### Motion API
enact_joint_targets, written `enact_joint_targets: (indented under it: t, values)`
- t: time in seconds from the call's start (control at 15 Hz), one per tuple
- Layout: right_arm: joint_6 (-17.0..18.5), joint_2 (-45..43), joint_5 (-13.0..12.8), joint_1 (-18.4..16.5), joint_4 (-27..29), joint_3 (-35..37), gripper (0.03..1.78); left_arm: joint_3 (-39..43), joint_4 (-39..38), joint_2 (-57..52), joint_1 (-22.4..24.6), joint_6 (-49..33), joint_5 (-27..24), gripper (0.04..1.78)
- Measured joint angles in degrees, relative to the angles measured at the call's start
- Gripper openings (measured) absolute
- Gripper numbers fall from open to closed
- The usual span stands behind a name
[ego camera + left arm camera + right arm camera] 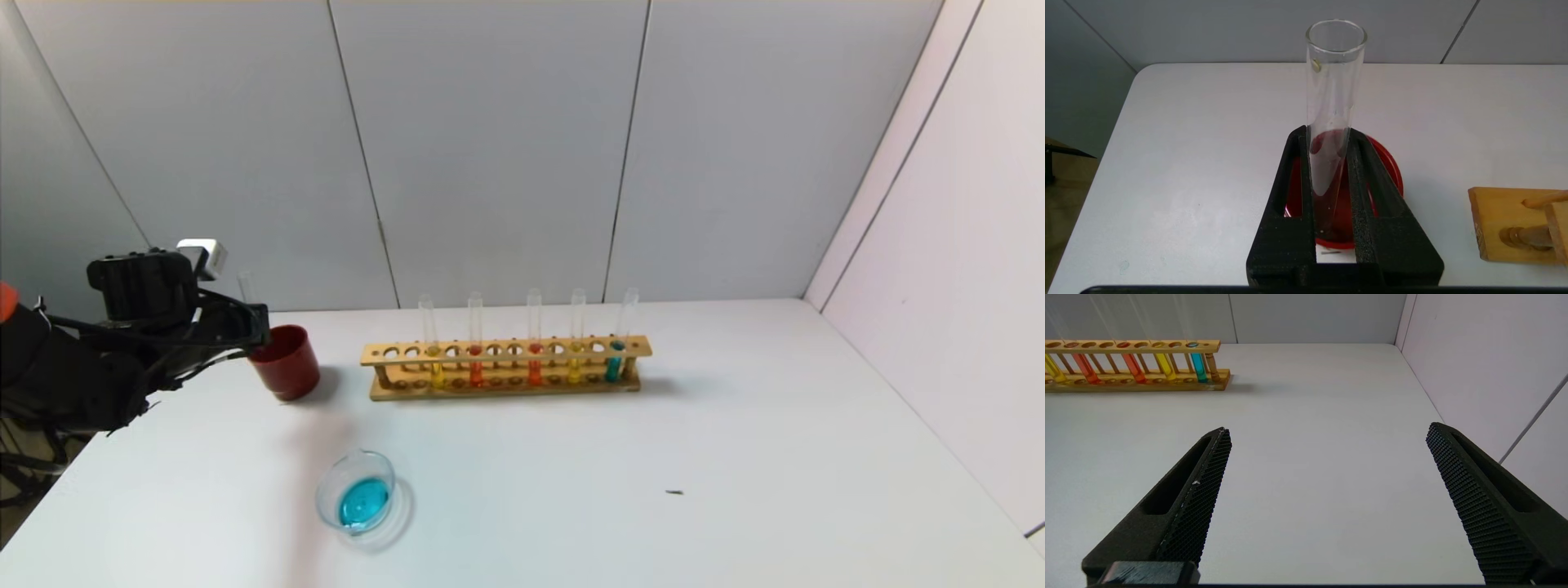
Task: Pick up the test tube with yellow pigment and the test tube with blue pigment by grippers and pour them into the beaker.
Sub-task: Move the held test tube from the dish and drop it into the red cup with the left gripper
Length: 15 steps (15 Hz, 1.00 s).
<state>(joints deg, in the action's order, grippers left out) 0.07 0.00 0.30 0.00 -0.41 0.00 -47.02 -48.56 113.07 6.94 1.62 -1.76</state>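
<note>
My left gripper is shut on an empty clear test tube and holds it upright over the dark-red cup. The beaker stands near the table's front and holds teal-blue liquid. In the wooden rack, two test tubes with yellow pigment and one test tube with blue pigment stand upright. My right gripper is open and empty above bare table, out of the head view.
Two tubes with orange-red liquid also stand in the rack. The rack's end shows in the left wrist view. Walls close the back and right sides. A small dark speck lies on the table.
</note>
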Motion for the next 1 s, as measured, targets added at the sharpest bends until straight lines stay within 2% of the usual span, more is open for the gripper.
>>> enact_joint_targets:
  t: [0.2,0.4,0.53,0.73,1.0]
  values:
    - [0.0,0.0,0.0,0.0,0.0,0.0,1.74,2.8,-3.6,0.3,0.1,0.0,0.0,0.30]
    - [0.0,0.0,0.0,0.0,0.0,0.0,1.74,3.6,-3.9,0.2,0.1,0.2,0.2,0.30]
    - [0.0,0.0,0.0,0.0,0.0,0.0,1.74,3.8,-3.9,-0.2,0.1,0.2,0.2,0.38]
    - [0.0,0.0,0.0,0.0,0.0,0.0,1.74,4.0,-3.9,-1.4,0.0,0.3,0.1,0.70]
    - [0.0,0.0,0.0,0.0,0.0,0.0,1.74,4.0,-3.8,-3.1,-0.2,0.6,0.3,1.36]
